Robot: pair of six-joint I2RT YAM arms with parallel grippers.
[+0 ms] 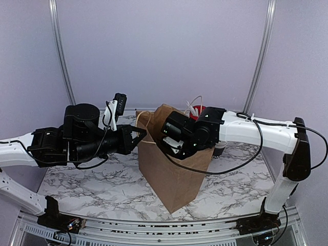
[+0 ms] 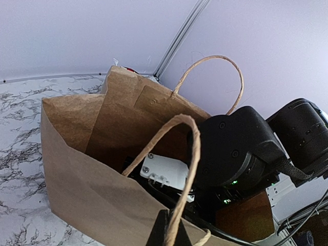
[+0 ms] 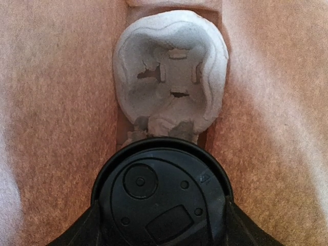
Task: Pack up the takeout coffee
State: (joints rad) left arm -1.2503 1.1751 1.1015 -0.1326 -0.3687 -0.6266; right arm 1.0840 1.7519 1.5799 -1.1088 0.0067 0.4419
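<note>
The takeout coffee shows only in the right wrist view as its round black lid. My right gripper is shut on it, one finger on each side, deep inside the brown paper bag. In the top view the right gripper's tips are hidden in the bag's mouth. A grey moulded pulp cup carrier lies at the bag's bottom, just beyond the lid. My left gripper is at the bag's left rim, shut on a twisted paper handle. The bag stands upright and open.
A red cup with white utensils stands behind the bag. A dark cup sits under the right arm at the bag's right. The right arm's black wrist fills the bag's mouth. The marble tabletop lies left and in front.
</note>
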